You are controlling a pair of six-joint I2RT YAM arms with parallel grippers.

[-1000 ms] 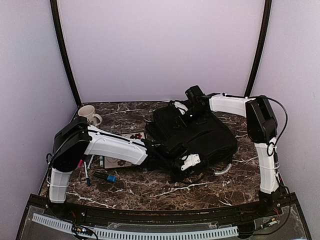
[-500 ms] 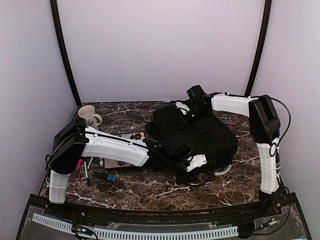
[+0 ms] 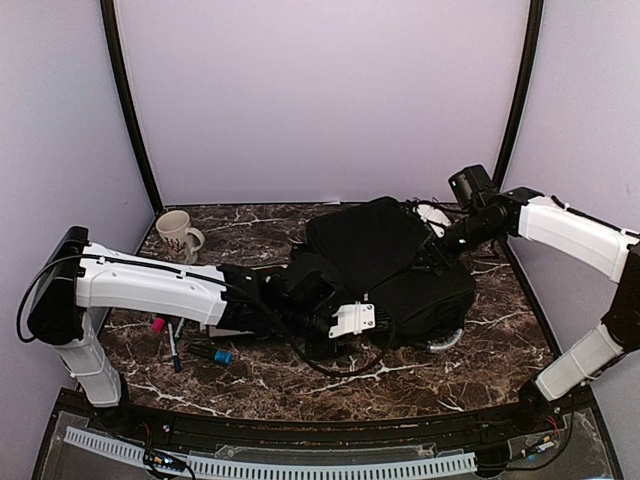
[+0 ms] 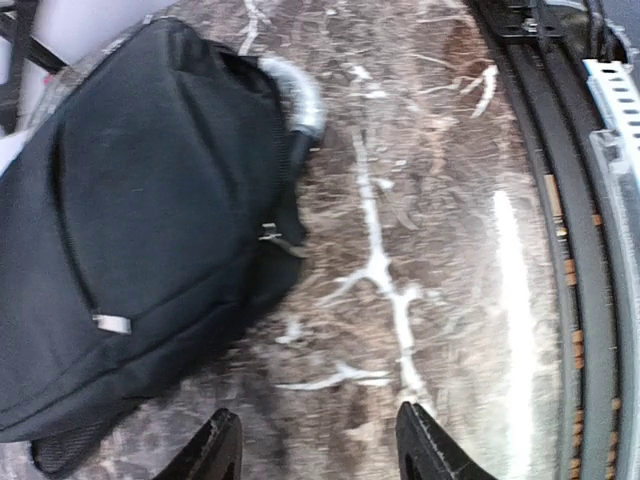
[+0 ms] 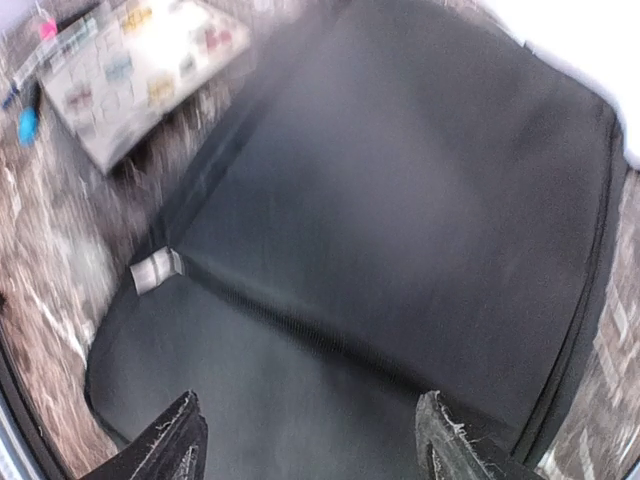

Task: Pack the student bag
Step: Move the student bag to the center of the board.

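The student bag (image 3: pixel 400 275), a large black backpack, lies flat on the marble table with its grey loop handle (image 3: pixel 447 341) at the near right. My left gripper (image 3: pixel 372 328) hovers at the bag's near edge. In the left wrist view it (image 4: pixel 320 448) is open over bare marble, with the bag (image 4: pixel 140 230) to its left and the handle (image 4: pixel 300 95) ahead. My right gripper (image 3: pixel 440 232) hovers at the bag's far right corner. In the right wrist view it (image 5: pixel 315 440) is open above the bag's fabric (image 5: pixel 400 200) and holds nothing.
A cream mug (image 3: pixel 180 233) stands at the back left. A pink marker (image 3: pixel 157 325), a pen (image 3: pixel 172 345) and a blue-capped marker (image 3: pixel 212 354) lie near the left arm. A flat patterned book (image 5: pixel 140 70) lies left of the bag. The table's black rail (image 4: pixel 560 200) runs along the near edge.
Both grippers have opened. The right arm has drawn back up and to the right, off the bag's top. The left arm has risen and pulled its gripper leftward along the bag's near edge.
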